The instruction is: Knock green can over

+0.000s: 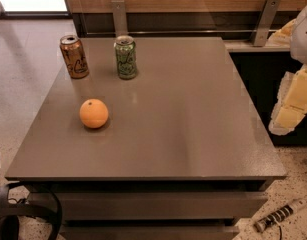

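Note:
The green can (pixel 126 57) stands upright near the far edge of the grey table (pixel 193 134), left of the middle. It has pale scribbled lettering and a silver top rim. My gripper (pixel 292 111), pale yellow and white, hangs at the right edge of the view, beyond the table's right side and far from the green can. It holds nothing that I can see.
An orange-brown can (pixel 74 56) stands upright to the left of the green can. An orange (pixel 94 113) lies on the table nearer the front left. A wooden wall with metal brackets (pixel 265 19) runs behind the table. Black cables (pixel 13 214) lie on the floor at the lower left.

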`<state>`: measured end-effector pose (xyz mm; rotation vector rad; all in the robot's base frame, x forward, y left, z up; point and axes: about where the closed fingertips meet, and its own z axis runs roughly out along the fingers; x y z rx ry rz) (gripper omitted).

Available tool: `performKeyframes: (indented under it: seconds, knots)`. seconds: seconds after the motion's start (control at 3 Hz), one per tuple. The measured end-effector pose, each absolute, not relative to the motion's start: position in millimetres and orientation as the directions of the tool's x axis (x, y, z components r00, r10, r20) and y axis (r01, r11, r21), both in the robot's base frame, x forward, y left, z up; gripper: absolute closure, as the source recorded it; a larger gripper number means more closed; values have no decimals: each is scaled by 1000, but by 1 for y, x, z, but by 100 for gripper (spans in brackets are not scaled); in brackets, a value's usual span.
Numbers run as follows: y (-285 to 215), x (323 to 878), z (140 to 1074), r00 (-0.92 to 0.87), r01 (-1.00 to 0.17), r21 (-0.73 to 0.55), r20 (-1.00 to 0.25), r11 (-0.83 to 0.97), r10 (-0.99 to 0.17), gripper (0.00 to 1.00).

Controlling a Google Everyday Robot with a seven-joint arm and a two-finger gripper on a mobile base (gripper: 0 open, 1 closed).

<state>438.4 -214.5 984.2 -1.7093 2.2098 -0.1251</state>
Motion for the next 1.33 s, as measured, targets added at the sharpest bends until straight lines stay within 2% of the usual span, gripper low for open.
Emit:
performKeyframes:
  seconds: [0.67, 1.33]
  knots:
    - [-214, 446, 985, -224, -908, -299, -246, 294, -943, 0]
    - [-203, 482, 955, -247, -829, -301, -559, 471, -792, 0]
